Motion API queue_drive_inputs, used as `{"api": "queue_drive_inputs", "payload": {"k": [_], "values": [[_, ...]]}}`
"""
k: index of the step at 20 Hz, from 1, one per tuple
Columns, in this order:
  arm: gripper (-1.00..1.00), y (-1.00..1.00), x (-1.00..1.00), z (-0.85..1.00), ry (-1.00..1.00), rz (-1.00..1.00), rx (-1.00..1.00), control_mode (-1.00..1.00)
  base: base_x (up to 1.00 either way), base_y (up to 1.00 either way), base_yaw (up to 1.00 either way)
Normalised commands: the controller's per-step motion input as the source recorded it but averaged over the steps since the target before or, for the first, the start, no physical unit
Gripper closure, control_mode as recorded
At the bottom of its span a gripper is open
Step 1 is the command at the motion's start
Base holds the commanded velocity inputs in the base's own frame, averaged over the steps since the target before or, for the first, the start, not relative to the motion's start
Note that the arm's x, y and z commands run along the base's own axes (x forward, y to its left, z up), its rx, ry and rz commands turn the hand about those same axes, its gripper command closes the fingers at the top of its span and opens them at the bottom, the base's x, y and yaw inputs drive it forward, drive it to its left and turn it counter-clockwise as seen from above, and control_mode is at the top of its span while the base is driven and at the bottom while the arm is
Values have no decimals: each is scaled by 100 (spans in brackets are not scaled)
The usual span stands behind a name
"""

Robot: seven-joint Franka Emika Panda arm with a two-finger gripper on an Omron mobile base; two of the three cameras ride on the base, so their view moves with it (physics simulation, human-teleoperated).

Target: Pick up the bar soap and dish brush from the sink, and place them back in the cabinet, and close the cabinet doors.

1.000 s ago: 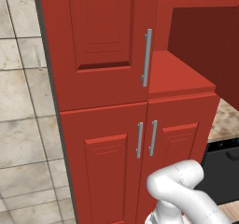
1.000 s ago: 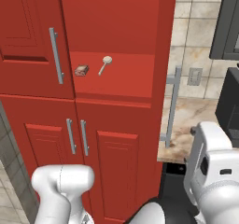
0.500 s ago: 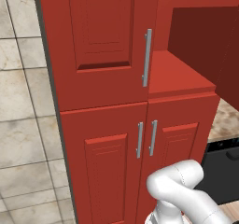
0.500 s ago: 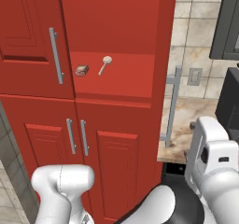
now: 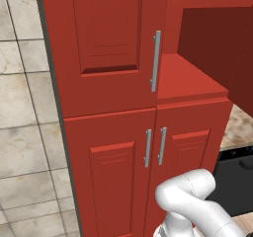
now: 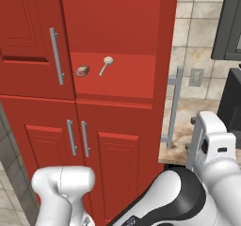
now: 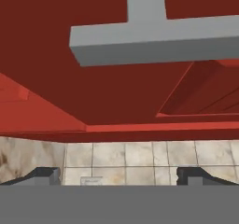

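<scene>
**Right base view: soap and brush on the cabinet shelf**

Right base view has the bar soap (image 6: pixel 82 71) lying on a red shelf of the cabinet (image 6: pixel 122 41), just left of the dish brush (image 6: pixel 106 65). One of the cabinet doors (image 6: pixel 28 32) covers the left half; the other, right one stands edge-on, its silver handle (image 6: pixel 173 107) showing.

Left base view shows that left door shut.

Hand view: gripper (image 7: pixel 119 175) fingertips wide apart, empty, near a grey bar handle.

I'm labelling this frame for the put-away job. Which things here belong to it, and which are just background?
Job:
small orange-brown bar soap on the red cabinet shelf
white-headed dish brush beside it
swung-out red cabinet door with long silver bar handle
open gripper near that handle

Background:
shut lower red doors
beige stone counter
wall outlet
</scene>
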Motion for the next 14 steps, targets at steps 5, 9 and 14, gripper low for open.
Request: {"api": "queue_drive_inputs", "payload": {"k": [5,9,14], "values": [[-100,0,24,0,0,1,0,-100,0,0,0],[-100,0,3,0,0,5,0,-100,0,0,0],[-100,0,0,0,0,9,0,-100,0,0,0]]}}
